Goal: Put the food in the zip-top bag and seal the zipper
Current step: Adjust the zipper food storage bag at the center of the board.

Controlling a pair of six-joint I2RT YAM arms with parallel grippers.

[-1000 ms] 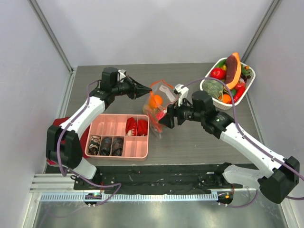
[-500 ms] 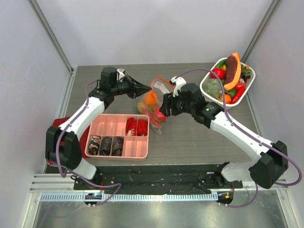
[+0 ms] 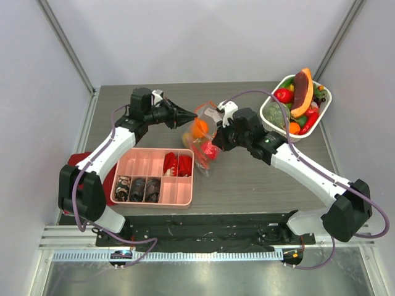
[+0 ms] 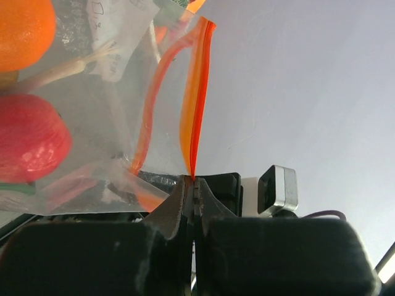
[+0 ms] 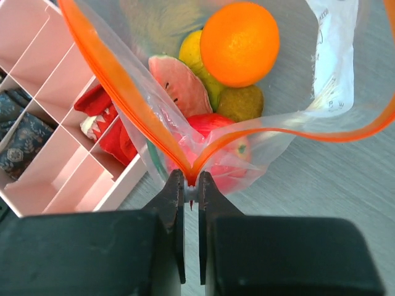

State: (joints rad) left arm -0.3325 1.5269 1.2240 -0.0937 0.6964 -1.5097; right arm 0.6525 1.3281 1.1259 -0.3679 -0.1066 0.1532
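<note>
The clear zip-top bag (image 3: 202, 140) hangs above the table's middle between both grippers, mouth gaping. Inside it is food: an orange (image 5: 239, 43), a watermelon slice (image 5: 176, 86), a red apple (image 5: 217, 140) and yellow-green pieces. My left gripper (image 4: 195, 180) is shut on one end of the orange-red zipper (image 4: 196, 105). In the top view the left gripper (image 3: 192, 116) sits at the bag's left side. My right gripper (image 5: 192, 180) is shut on the zipper (image 5: 117, 86) at its other end, where the two strips meet at a small white slider. From above, the right gripper (image 3: 217, 137) is at the bag's right side.
A pink compartment tray (image 3: 152, 200) with red crinkled pieces and dark lumps lies below the bag, front left. A white oval basket (image 3: 326, 98) with more toy food stands at the back right. Something red (image 3: 74, 159) lies by the left arm.
My right gripper has moved slightly down and toward the back to the zipper's right end and closed on it. The bag swung slightly; the left gripper stayed put.
</note>
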